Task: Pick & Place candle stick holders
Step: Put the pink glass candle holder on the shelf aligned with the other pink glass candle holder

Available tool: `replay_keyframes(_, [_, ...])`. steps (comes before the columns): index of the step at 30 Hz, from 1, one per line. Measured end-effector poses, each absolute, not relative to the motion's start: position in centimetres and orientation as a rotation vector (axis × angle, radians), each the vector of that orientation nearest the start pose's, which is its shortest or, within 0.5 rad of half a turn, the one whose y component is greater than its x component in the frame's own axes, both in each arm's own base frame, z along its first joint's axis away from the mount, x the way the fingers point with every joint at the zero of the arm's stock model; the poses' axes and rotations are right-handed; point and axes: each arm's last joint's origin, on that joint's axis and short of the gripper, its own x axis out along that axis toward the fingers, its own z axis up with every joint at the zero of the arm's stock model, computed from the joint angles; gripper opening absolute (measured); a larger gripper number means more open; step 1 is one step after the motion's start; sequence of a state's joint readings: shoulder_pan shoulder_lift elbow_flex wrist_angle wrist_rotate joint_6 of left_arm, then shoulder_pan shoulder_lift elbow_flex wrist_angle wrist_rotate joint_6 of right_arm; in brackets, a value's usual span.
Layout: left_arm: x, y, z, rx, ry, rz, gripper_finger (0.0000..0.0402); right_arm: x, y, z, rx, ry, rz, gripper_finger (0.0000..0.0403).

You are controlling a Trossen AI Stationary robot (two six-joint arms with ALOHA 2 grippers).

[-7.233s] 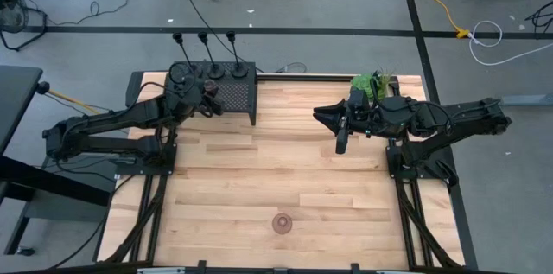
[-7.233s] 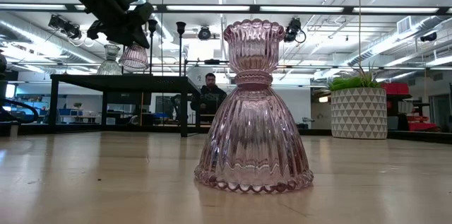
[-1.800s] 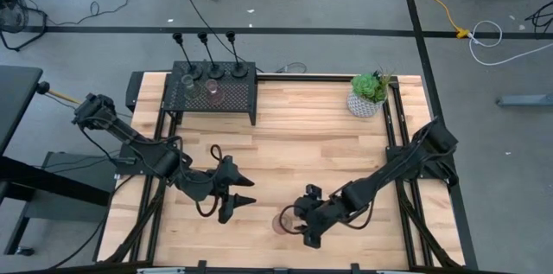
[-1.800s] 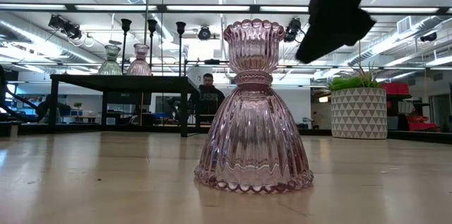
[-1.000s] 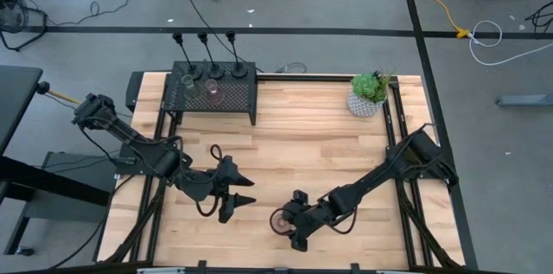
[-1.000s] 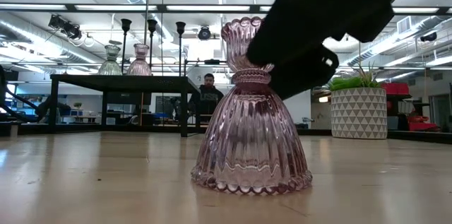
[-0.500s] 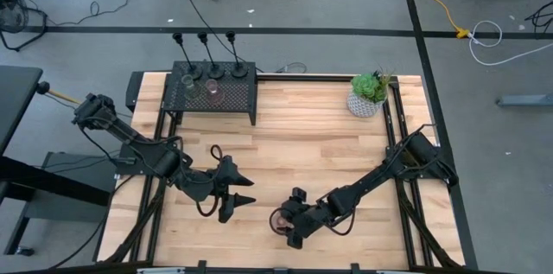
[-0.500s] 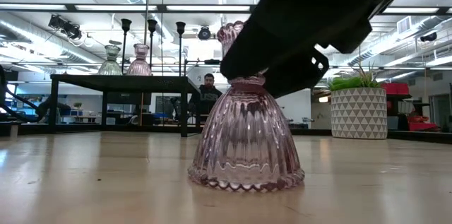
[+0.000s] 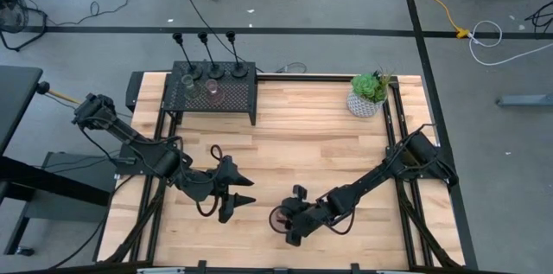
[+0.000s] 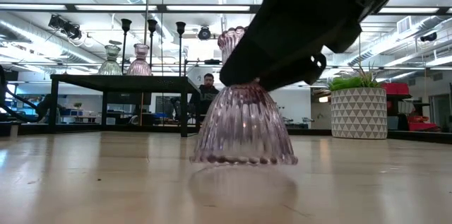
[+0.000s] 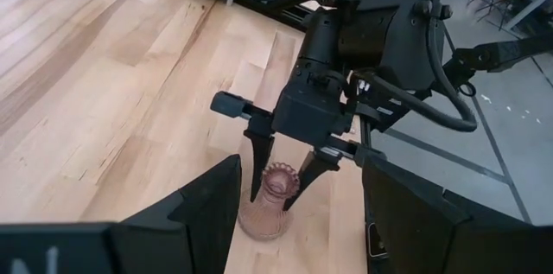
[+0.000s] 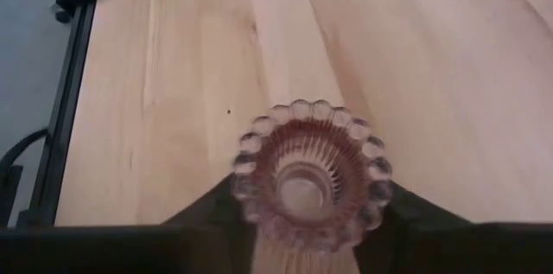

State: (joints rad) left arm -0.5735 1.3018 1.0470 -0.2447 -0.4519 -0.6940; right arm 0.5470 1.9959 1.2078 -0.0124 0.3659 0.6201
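— While I watch the black mesh box, what's on top of it?
— I count three black holders standing there, plus a pale green glass holder and a pinkish glass holder beside them.
— And the last pink holder?
— Well away from the box, near the table front edge. My right pincer is clamped on its neck, base just off the wood. My left pincer hangs nearby, fingers apart, empty.
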Motion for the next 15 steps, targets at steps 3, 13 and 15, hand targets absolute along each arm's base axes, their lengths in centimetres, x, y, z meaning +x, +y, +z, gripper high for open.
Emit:
replay_keyframes(3, [24.58, -14.36, 30.95, -0.437, 0.452, 0.037, 0.0243, 35.6, 20.39, 14.56, 0.234, 0.727, -0.068, 0.0116])
replay_keyframes(13, [24.58, -14.35, 30.94, -0.434, 0.45, 0.041, 0.0243, 35.66, 20.11, 14.7, 0.256, 0.726, -0.089, 0.0114])
replay_keyframes(15, [24.58, -14.34, 30.96, -0.434, 0.447, 0.046, 0.0243, 35.58, 19.94, 14.97, 0.26, 0.731, -0.09, 0.0114])
